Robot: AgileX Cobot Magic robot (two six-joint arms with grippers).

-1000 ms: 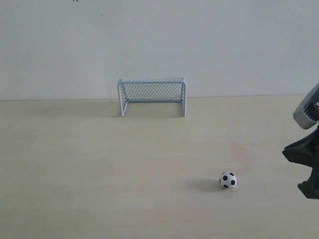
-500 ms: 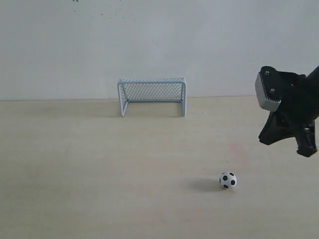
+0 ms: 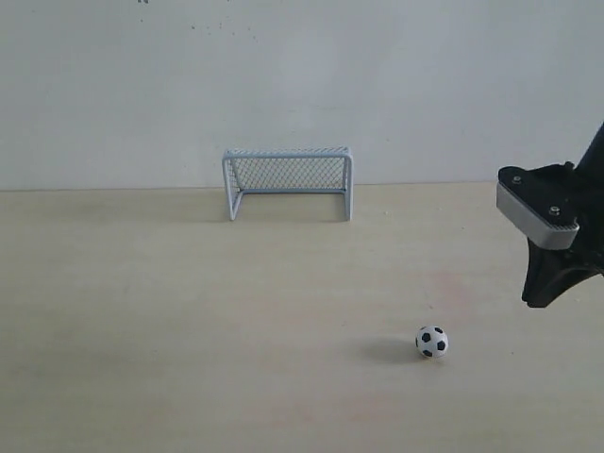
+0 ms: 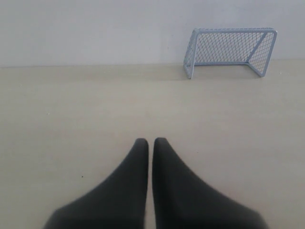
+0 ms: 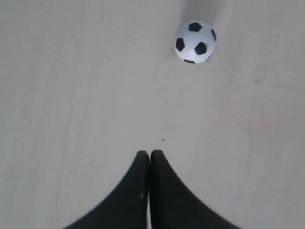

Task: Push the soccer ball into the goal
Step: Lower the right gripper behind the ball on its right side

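The soccer ball (image 3: pixel 432 342) (image 5: pixel 196 41), small, white with black patches, rests on the pale wooden table toward the front right. The white-framed goal (image 3: pixel 288 182) (image 4: pixel 230 50) with mesh netting stands at the back against the wall, its mouth facing the front. My right gripper (image 3: pixel 540 300) (image 5: pixel 149 153) hangs above the table to the right of the ball, apart from it, shut with nothing held. My left gripper (image 4: pixel 150 141) is shut and empty over bare table; the exterior view does not show it.
A plain white wall (image 3: pixel 302 85) rises right behind the goal. The light wooden tabletop (image 3: pixel 189 311) stretches between ball and goal with nothing else on it.
The right arm has come in from the right edge and turned, and now sits lower with its fingers pointing down. Ball and goal have not moved.
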